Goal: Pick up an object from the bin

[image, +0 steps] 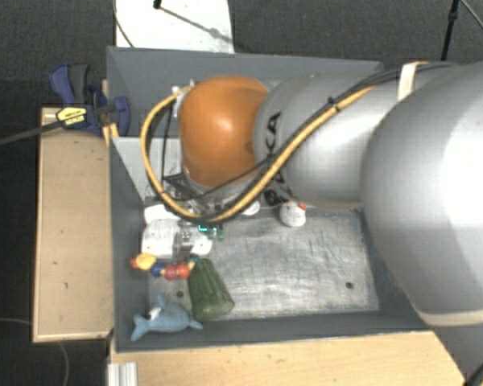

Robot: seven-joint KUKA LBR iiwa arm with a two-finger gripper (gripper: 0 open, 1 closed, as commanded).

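My gripper point(183, 244) hangs under the orange cover at the bin's left side, low over a small cluster of things. Directly beneath and to its left lies a white blocky object point(156, 233). Just in front of that is a small toy with yellow, red and blue parts point(166, 268). A dark green ridged object point(208, 290) lies tilted to the toy's right, close below the gripper.
A blue fish-shaped soft toy point(164, 322) rests in the bin's front left corner. A small white thing with a red spot point(292, 214) sits near the back, half under the arm. The arm covers the bin's right and back.
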